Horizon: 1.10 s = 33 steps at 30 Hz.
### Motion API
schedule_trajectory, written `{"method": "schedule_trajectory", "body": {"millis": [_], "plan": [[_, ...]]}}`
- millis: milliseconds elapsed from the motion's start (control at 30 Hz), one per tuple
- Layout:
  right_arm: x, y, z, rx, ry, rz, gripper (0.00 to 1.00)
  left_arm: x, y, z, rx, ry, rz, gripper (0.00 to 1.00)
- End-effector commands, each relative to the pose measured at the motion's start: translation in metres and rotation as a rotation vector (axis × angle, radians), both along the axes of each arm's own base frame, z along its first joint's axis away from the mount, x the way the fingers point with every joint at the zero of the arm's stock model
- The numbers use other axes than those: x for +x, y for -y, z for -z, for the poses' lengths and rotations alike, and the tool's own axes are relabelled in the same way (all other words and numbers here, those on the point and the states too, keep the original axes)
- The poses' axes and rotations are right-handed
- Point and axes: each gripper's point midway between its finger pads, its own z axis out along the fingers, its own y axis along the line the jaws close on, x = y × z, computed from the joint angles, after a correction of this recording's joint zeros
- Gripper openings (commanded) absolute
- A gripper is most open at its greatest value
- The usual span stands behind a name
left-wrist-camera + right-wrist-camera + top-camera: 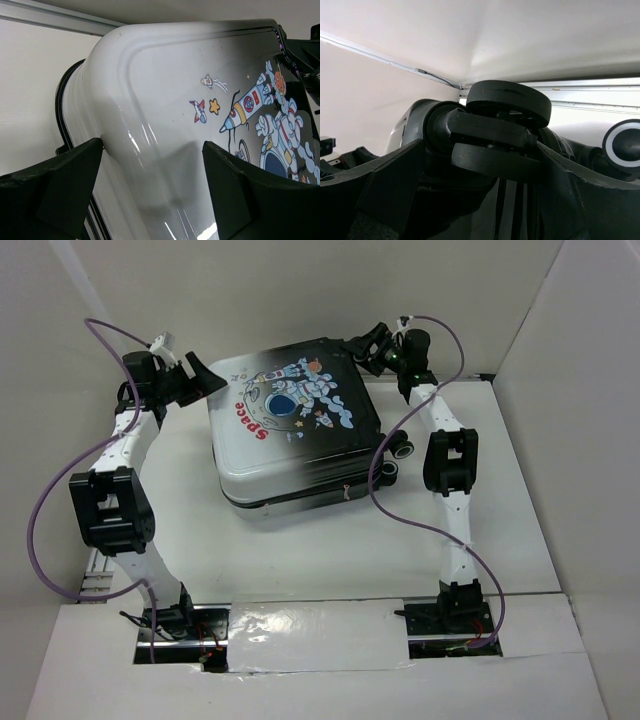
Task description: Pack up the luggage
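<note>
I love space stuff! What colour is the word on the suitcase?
Red letters on the suitcase, best in the top external view.

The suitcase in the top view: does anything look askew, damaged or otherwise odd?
The suitcase lies flat and appears shut, but it is turned at an angle to the edges of the table. Its shell shows no dent or crack. Nothing else stands out.

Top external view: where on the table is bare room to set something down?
The widest bare patch of table lies between the luggage and the arm bases. A narrower strip runs between luggage and left arm. Crowded: the far corners, at the left gripper and right gripper.
</note>
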Motion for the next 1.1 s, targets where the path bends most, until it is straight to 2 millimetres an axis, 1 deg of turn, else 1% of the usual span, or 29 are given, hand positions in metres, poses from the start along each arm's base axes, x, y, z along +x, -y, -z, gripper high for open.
{"method": "schedule_trajectory", "body": {"millis": [0, 33, 100, 167, 200, 233, 267, 333, 367, 433, 467, 500, 533, 567, 600, 633, 667, 700, 733, 767, 800, 833, 867, 900, 933, 967, 1000, 1033, 1067], "plan": [[-0.049, -0.093, -0.034, -0.049, 0.180, -0.251, 0.90, -0.007, 0.058, -0.034, -0.074, 0.113, 0.249, 0.93], [-0.047, -0.087, -0.025, -0.065, 0.146, -0.244, 0.90, -0.007, 0.058, -0.034, -0.074, 0.113, 0.249, 0.93], [-0.043, -0.078, -0.033, -0.088, 0.147, -0.214, 0.92, -0.007, 0.058, -0.034, -0.074, 0.113, 0.249, 0.93], [-0.031, -0.051, -0.020, -0.134, 0.082, -0.137, 0.93, -0.006, 0.053, -0.035, -0.060, 0.119, 0.244, 0.93], [-0.029, -0.040, -0.019, -0.148, 0.060, -0.110, 0.93, -0.007, 0.053, -0.037, -0.060, 0.116, 0.244, 0.93], [-0.024, -0.018, -0.022, -0.160, 0.044, -0.068, 0.93, -0.007, 0.053, -0.040, -0.053, 0.121, 0.246, 0.93], [-0.023, -0.002, -0.012, -0.172, -0.022, -0.033, 0.93, -0.006, 0.053, -0.045, -0.050, 0.133, 0.246, 0.93], [-0.026, 0.024, -0.007, -0.187, -0.070, -0.001, 0.93, -0.005, 0.052, -0.042, -0.047, 0.120, 0.248, 0.93], [-0.026, 0.046, -0.002, -0.194, -0.107, 0.020, 0.92, -0.003, 0.046, -0.041, -0.036, 0.125, 0.233, 0.93], [-0.031, 0.064, 0.004, -0.215, -0.136, 0.036, 0.90, -0.001, 0.045, -0.044, -0.032, 0.126, 0.223, 0.93], [-0.033, 0.077, -0.007, -0.232, -0.115, 0.052, 0.90, -0.002, 0.045, -0.042, -0.034, 0.116, 0.222, 0.93], [-0.039, 0.076, -0.009, -0.237, -0.116, 0.040, 0.90, 0.000, 0.039, -0.046, -0.032, 0.125, 0.210, 0.93], [-0.040, 0.083, -0.014, -0.244, -0.106, 0.049, 0.90, -0.001, 0.039, -0.044, -0.034, 0.114, 0.210, 0.93], [-0.044, 0.084, -0.027, -0.265, -0.074, 0.045, 0.90, -0.001, 0.032, -0.052, -0.022, 0.137, 0.200, 0.93], [-0.051, 0.082, -0.031, -0.269, -0.071, 0.019, 0.90, -0.001, 0.031, -0.050, -0.021, 0.127, 0.191, 0.93], [-0.052, 0.082, -0.034, -0.281, -0.064, 0.016, 0.90, -0.004, 0.025, -0.058, -0.016, 0.143, 0.180, 0.93], [-0.055, 0.089, -0.041, -0.299, -0.055, 0.021, 0.90, -0.007, 0.017, -0.064, -0.001, 0.150, 0.156, 0.93], [-0.061, 0.088, -0.053, -0.303, -0.036, 0.009, 0.90, -0.009, 0.011, -0.071, 0.018, 0.158, 0.139, 0.93], [-0.064, 0.088, -0.058, -0.303, -0.032, 0.010, 0.90, -0.013, 0.011, -0.078, 0.027, 0.168, 0.141, 0.93], [-0.069, 0.089, -0.076, -0.315, 0.008, 0.012, 0.90, -0.014, -0.006, -0.082, 0.048, 0.171, 0.093, 0.94], [-0.074, 0.089, -0.085, -0.327, 0.027, 0.010, 0.90, -0.021, -0.011, -0.100, 0.085, 0.213, 0.080, 0.95], [-0.077, 0.091, -0.083, -0.340, 0.021, 0.019, 0.90, -0.027, -0.017, -0.105, 0.104, 0.210, 0.059, 0.95], [-0.084, 0.094, -0.097, -0.360, 0.049, 0.036, 0.90, -0.036, -0.031, -0.115, 0.150, 0.222, 0.007, 0.99], [-0.089, 0.094, -0.110, -0.368, 0.081, 0.039, 0.90, -0.039, -0.034, -0.125, 0.176, 0.247, -0.014, 0.99], [-0.093, 0.098, -0.110, -0.387, 0.073, 0.057, 0.90, -0.044, -0.044, -0.134, 0.203, 0.260, -0.049, 0.99], [-0.099, 0.100, -0.116, -0.400, 0.077, 0.066, 0.90, -0.050, -0.055, -0.134, 0.228, 0.240, -0.098, 0.99], [-0.110, 0.102, -0.137, -0.424, 0.122, 0.081, 0.90, -0.057, -0.067, -0.139, 0.254, 0.246, -0.130, 0.99], [-0.115, 0.111, -0.142, -0.442, 0.120, 0.111, 0.90, -0.070, -0.070, -0.156, 0.274, 0.277, -0.151, 0.99], [-0.128, 0.112, -0.158, -0.445, 0.143, 0.126, 0.90, -0.080, -0.076, -0.160, 0.276, 0.272, -0.170, 0.99]]}}
